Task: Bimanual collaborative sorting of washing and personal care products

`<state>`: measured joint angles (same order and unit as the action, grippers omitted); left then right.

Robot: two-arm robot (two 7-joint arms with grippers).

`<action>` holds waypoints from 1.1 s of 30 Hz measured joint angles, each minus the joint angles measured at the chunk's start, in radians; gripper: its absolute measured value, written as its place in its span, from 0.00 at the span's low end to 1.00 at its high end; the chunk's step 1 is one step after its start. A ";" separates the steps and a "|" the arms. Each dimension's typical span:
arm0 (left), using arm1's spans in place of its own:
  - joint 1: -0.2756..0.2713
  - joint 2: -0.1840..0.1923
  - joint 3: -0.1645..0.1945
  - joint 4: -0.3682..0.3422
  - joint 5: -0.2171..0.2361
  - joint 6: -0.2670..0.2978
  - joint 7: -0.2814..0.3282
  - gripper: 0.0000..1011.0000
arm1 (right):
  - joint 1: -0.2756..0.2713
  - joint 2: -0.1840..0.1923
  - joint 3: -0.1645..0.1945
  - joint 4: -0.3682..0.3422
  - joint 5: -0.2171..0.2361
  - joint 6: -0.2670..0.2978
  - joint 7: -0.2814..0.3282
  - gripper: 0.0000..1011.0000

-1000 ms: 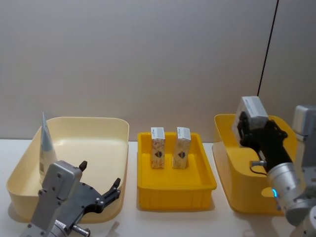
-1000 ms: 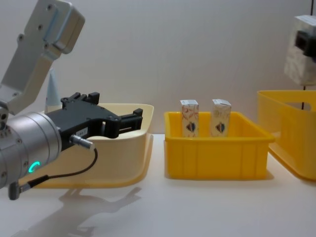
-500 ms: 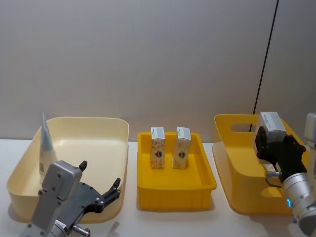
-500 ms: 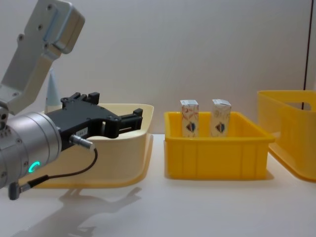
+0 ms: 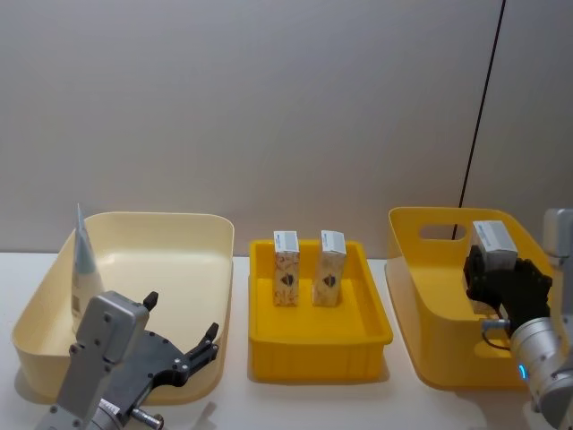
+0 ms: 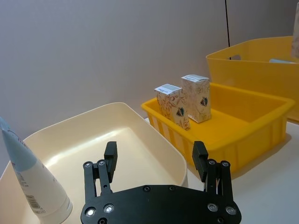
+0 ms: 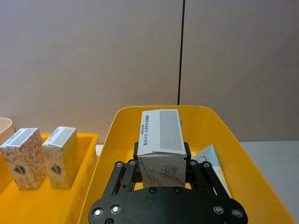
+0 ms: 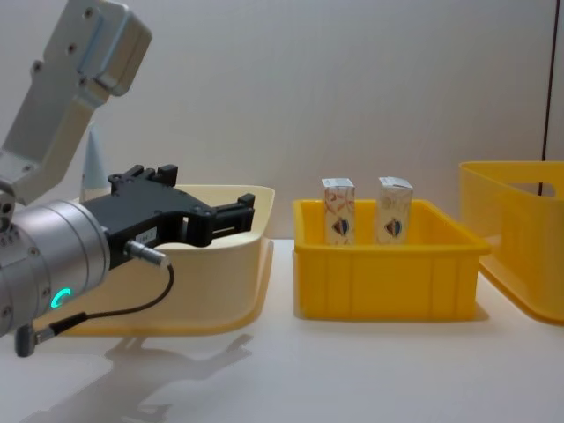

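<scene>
Over on the robot's right, the right gripper (image 5: 495,269) sits low inside the tall yellow bin (image 5: 430,269), its fingers closed on the sides of a white carton (image 5: 493,240) that stands upright between them with its pale top flap facing up. From the right wrist view the same carton (image 7: 161,140) rises straight out of the black jaws, and just beyond it a pale squeeze tube (image 7: 210,161) lies on the floor of that bin (image 7: 117,140), beside the gripper but apart from the held carton. Two more cartons stand side by side in the shallow yellow tray (image 5: 318,354) at the centre of the counter (image 8: 352,370): the left-hand carton (image 5: 286,255) and the right-hand carton (image 5: 329,255) are close to each other, upright, toward the tray's back wall, and well apart from either gripper. On the left, the left gripper (image 5: 183,336) hovers at the near rim of the cream bin (image 5: 179,233) with its fingers spread wide and nothing between them. A blue-and-white tube (image 5: 83,273) stands upright against that bin's left wall, crimped end pointing up, off to the left of the open gripper and not touching it; the left wrist view shows this tube (image 6: 28,179) resting cap-down inside the cream bin (image 6: 154,144).
</scene>
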<state>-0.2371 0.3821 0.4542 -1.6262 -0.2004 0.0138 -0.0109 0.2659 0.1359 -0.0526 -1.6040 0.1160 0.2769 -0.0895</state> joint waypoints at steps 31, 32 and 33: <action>0.000 0.000 0.000 0.000 0.000 0.000 0.000 0.99 | 0.036 -0.018 -0.015 0.043 -0.027 0.100 -0.009 0.96; 0.000 0.000 0.000 0.000 0.000 0.000 0.000 0.99 | 0.036 -0.018 -0.015 0.043 -0.028 0.101 -0.009 0.99; 0.000 0.000 0.000 0.000 0.000 0.000 0.000 0.99 | 0.036 -0.019 -0.015 0.043 -0.028 0.101 -0.009 0.99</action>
<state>-0.2371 0.3821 0.4542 -1.6262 -0.2004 0.0138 -0.0109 0.3024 0.1174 -0.0674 -1.5607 0.0879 0.3783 -0.0989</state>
